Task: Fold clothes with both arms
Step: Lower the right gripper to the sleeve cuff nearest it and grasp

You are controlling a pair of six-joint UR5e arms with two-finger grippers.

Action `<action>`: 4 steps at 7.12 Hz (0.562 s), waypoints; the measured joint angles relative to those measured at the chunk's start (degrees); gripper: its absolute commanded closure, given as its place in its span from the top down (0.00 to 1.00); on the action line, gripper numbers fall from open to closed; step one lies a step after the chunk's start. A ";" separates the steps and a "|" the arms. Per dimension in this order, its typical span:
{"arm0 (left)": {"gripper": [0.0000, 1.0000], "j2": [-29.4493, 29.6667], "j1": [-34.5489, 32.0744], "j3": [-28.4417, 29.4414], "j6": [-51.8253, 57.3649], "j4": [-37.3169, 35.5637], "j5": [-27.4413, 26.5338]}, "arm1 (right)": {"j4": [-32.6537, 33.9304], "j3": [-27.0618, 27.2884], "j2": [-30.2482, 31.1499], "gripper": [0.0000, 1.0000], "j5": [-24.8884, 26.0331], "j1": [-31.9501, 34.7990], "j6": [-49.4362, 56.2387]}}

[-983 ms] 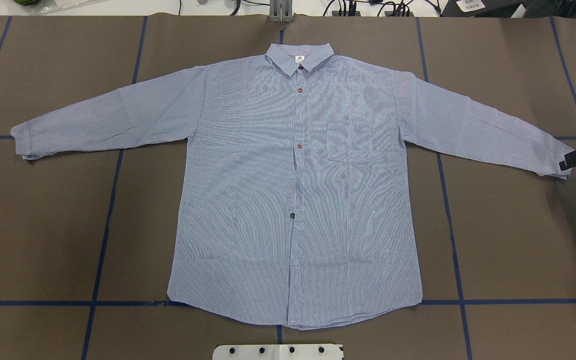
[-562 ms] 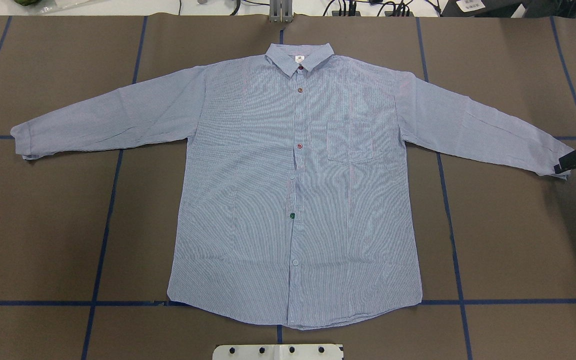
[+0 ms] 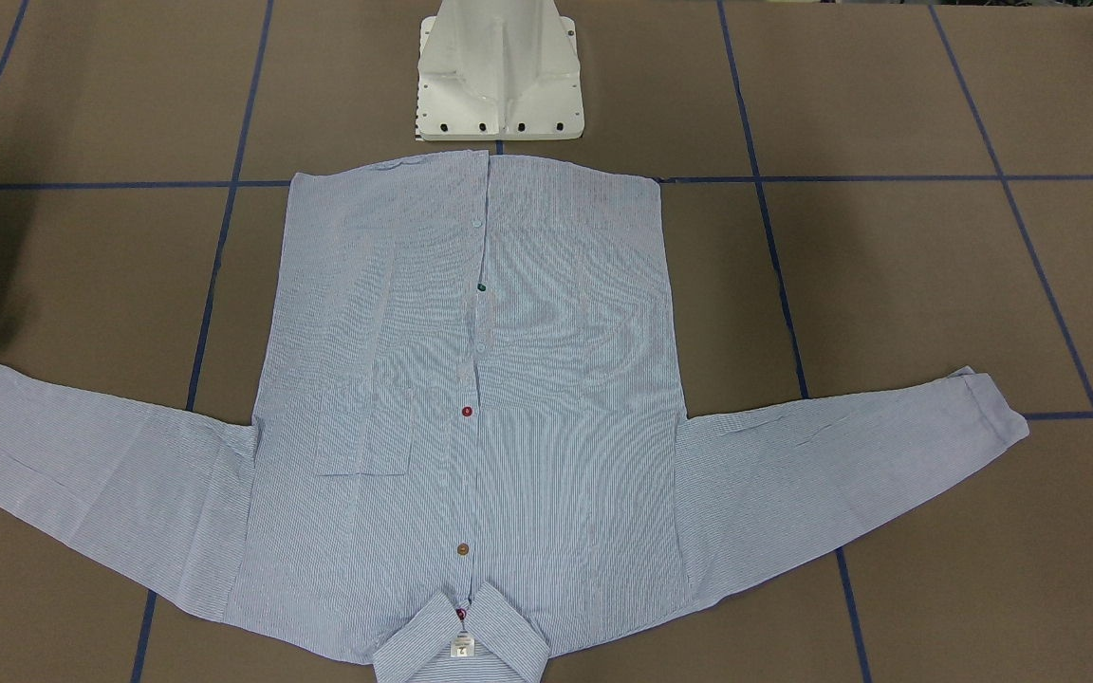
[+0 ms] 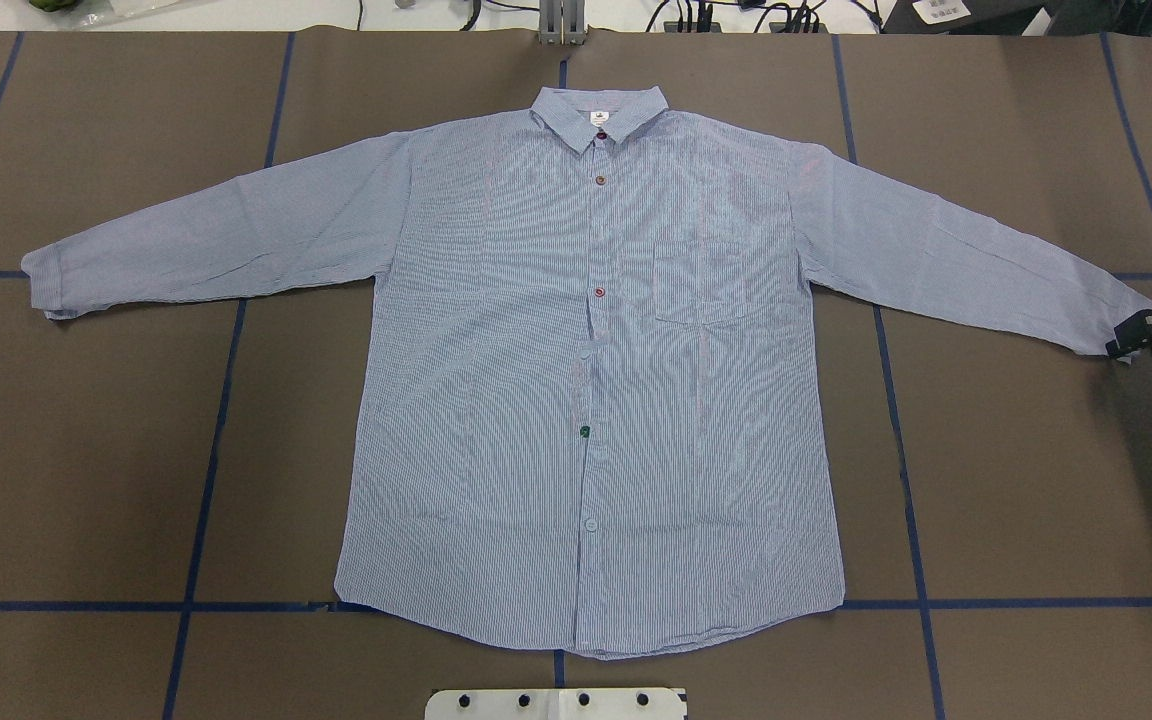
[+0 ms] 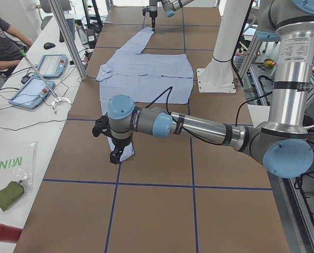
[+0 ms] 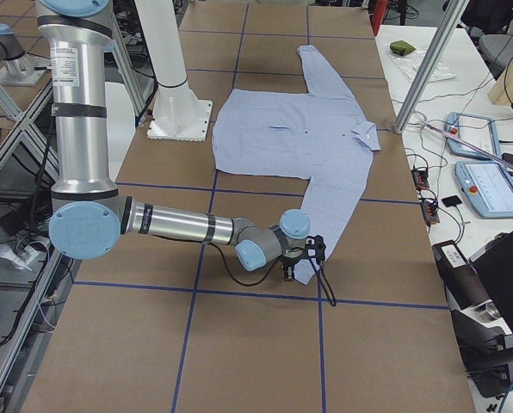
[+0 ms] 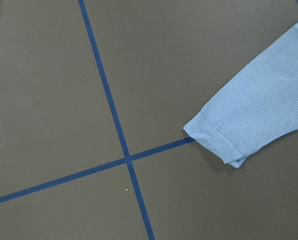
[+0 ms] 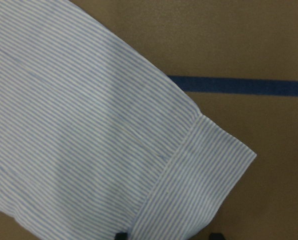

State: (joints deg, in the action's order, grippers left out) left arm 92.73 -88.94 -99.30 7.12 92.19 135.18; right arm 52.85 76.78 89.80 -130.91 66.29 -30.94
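Frankly, only the tips of my black right pincer gripper (image 4: 1119, 342) show, parted astride the cuff (image 8: 204, 165) of the light-blue striped shirt (image 4: 586, 350); whether my left gripper (image 5: 114, 154) is parted, I cannot tell.

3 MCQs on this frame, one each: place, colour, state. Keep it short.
1. The black two-finger right gripper is at: A the collar; B a sleeve cuff; C the hem.
2. One placket button is: A yellow; B green; C black.
3. The light-blue and white striped button-up shirt lies: A folded in half; B bunched up; C flat, sleeves spread.

Answers:
1 B: its tips sit at the cuff in the overhead view.
2 B: the green button sits below the chest pocket.
3 C: both sleeves stretch outwards on the brown table.
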 measured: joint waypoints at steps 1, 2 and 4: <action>1.00 0.00 0.00 0.00 0.00 0.01 0.00 | 0.15 0.03 -0.06 0.45 -0.08 -0.02 0.02; 1.00 0.00 0.00 -0.07 -0.02 -0.01 0.00 | 0.21 0.06 -0.11 0.44 -0.12 -0.02 0.06; 1.00 0.00 0.00 -0.19 -0.02 -0.07 0.00 | 0.29 0.21 -0.14 0.44 -0.19 -0.02 0.09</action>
State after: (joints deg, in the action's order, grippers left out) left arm 92.73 -88.95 -99.49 7.10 92.12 135.17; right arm 53.15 76.99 89.66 -131.10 66.27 -30.85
